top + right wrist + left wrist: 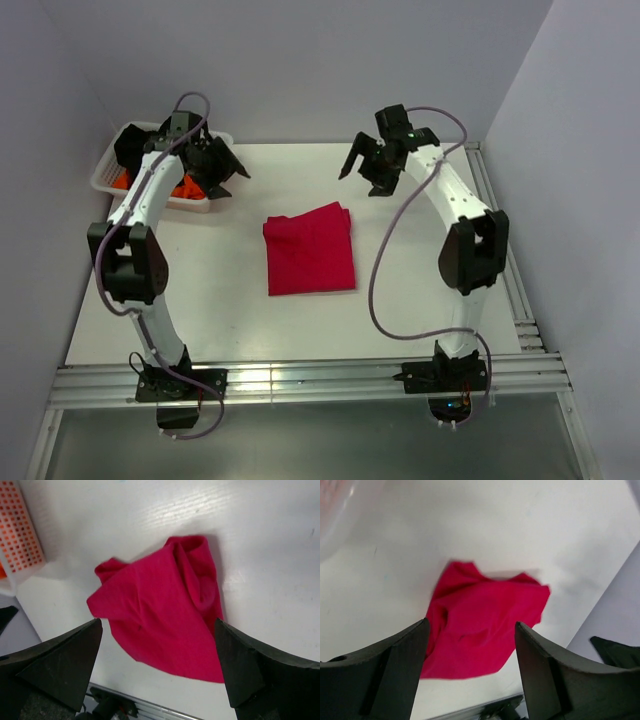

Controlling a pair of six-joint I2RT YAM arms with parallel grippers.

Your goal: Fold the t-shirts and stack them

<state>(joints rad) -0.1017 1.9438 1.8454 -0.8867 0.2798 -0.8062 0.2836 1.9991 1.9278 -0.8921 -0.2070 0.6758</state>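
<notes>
Top view. Red t-shirt (310, 250) lies folded into a rough rectangle near the middle of the white surface (200, 300), flat, with one raised fold along its far right corner. It is well apart from both arms. Left tool (215, 165) hangs over the right end of the white mesh basket (105, 175) at the far left corner; jaws spread, nothing between them. Orange cloth (185, 188) shows inside the basket, partly hidden by the tool. Right tool (375, 165) hangs over the far right part of the surface, jaws released wide, empty.

Left wrist view. Left tool (471, 627) looks across the surface at the red t-shirt (485, 605), seen in the gap between its two dark fingers (395, 675). Fingers stand apart and touch no cloth. Shirt rests flat on the surface (395, 580); edges blurred.

Right wrist view. Right tool (157, 625) is open, fingers (250, 670) wide at either side, clear of the shirt. Red t-shirt (160, 610) lies on the surface (270, 555), a rumpled fold along one edge. Basket (22, 530) sits at top left, orange showing through the mesh.
</notes>
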